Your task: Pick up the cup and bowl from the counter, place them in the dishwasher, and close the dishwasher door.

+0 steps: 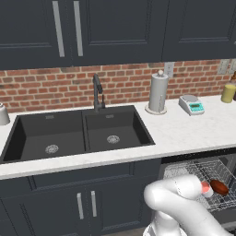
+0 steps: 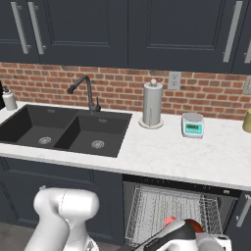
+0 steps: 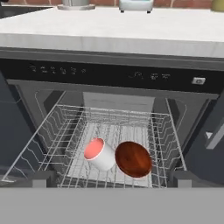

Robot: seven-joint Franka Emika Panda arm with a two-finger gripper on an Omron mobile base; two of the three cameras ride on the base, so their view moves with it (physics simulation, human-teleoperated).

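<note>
Cup (image 3: 99, 153) and bowl (image 3: 133, 159) both in the dishwasher (image 3: 114, 83) wire rack (image 3: 65, 127), near its front edge. In hand view the cup lies tipped on its side, pinkish opening facing the camera; the bowl is tilted up on edge just beside it, touching or nearly so, can't tell which.

Hard to see: in left base view the arm's wrist covers most of the cup (image 1: 206, 188), only a red-pink sliver plus the bowl (image 1: 220, 186) past it. In right base view the arm blocks them too, just red bits of cup (image 2: 169, 221) and bowl (image 2: 195, 225) showing. Dishwasher door isn't clearly visible; the rack is pulled out of the open cavity. Control-panel markings are too small to read.

Gripper: fingertips (image 3: 41, 179) sit at the bottom corners of hand view, spread fully wide, nothing between them, clear of the rack contents.

On the counter (image 1: 184, 131) above the dishwasher: paper towel holder (image 1: 158, 93), small scale (image 1: 191, 105), olive-yellow cylinder (image 1: 228, 92) cut by the frame edge. Black double sink (image 1: 76, 133) is further along the counter from the dishwasher, basins bare apart from drains, faucet (image 1: 97, 92) behind it. Pale grey container (image 1: 3, 114) beyond the sink's far end, partly cropped.
</note>
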